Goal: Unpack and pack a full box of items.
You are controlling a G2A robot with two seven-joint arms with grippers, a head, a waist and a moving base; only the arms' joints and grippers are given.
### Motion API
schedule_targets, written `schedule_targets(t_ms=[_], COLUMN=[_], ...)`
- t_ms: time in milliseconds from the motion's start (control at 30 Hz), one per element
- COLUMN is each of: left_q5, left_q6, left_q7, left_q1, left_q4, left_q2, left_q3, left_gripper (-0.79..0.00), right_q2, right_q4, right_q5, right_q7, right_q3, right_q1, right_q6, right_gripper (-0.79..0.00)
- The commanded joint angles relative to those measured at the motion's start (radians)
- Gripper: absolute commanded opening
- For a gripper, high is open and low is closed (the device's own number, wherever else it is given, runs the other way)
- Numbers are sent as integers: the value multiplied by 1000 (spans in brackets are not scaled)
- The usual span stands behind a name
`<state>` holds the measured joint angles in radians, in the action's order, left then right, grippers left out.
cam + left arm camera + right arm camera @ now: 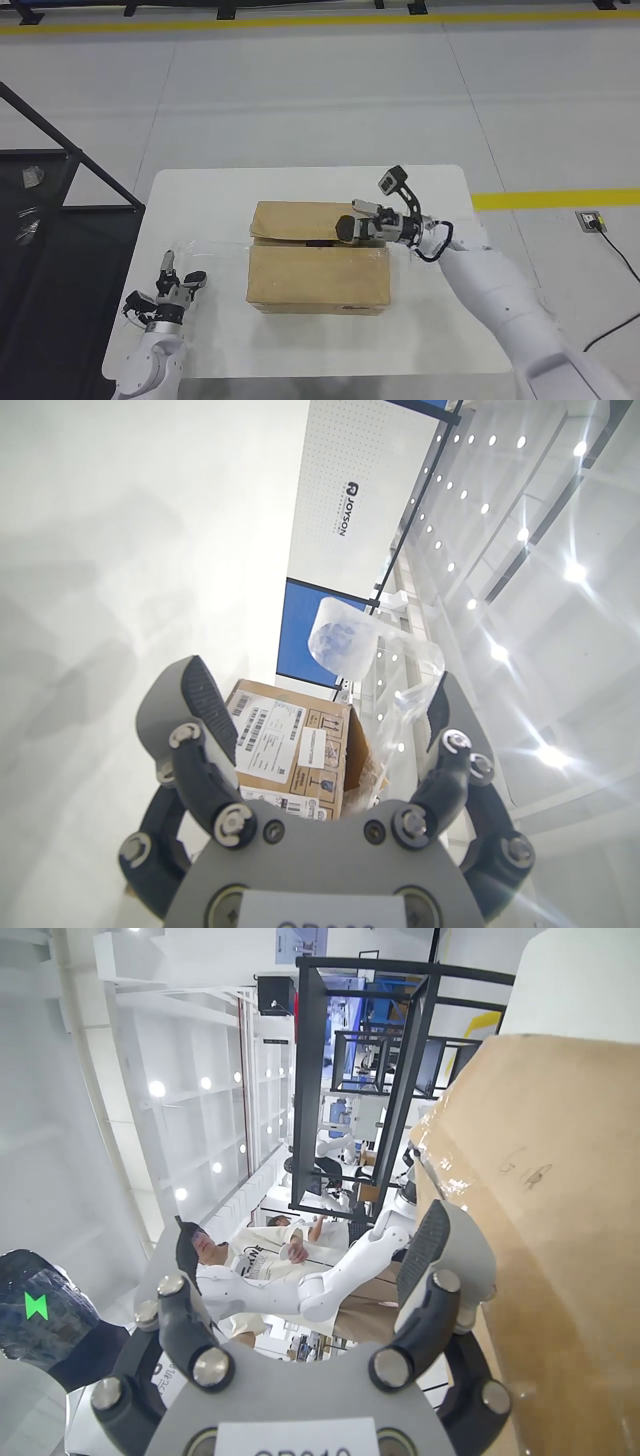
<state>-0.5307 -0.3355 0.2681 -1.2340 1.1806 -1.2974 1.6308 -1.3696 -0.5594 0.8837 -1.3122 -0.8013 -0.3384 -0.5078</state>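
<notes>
A brown cardboard box [320,265] stands in the middle of the white table [430,330], its far flap [300,218] slightly raised. My right gripper [350,230] hovers over the box's top seam, open; in the right wrist view [310,1233] one finger [430,1248] rests against the cardboard flap [550,1188], with nothing between the fingers. My left gripper [178,282] sits near the table's front left, open. In the left wrist view [320,680] a strip of clear tape [345,640] clings to one finger [442,705]. Beyond it is the box's labelled side [290,745].
A black metal rack [40,200] stands off the table's left edge. A faint clear strip [205,250] lies on the table between the left gripper and the box. Bare table surface lies right of and in front of the box.
</notes>
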Motion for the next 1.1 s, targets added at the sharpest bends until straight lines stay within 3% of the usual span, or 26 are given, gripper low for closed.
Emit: schedule_targets(t_ms=[0, 233, 533, 1067], left_q5=[-2, -2, 5, -16], left_q6=[-2, -1, 0, -10], left_q7=[0, 6, 8, 15], left_q1=[0, -3, -7, -37], left_q4=[-2, -6, -3, 12], left_q2=[0, 0, 1, 3], left_q3=[1, 4, 9, 33], left_gripper=[0, 0, 0, 0], right_q2=[-22, -76, -115, -131], right_q4=[32, 117, 184, 228], right_q5=[-5, -100, -181, -198], right_q7=[0, 58, 121, 139], right_q3=[22, 81, 105, 68], right_q1=[4, 25, 32, 34], right_q6=[1, -52, -119, -139], right_gripper=[0, 0, 0, 0])
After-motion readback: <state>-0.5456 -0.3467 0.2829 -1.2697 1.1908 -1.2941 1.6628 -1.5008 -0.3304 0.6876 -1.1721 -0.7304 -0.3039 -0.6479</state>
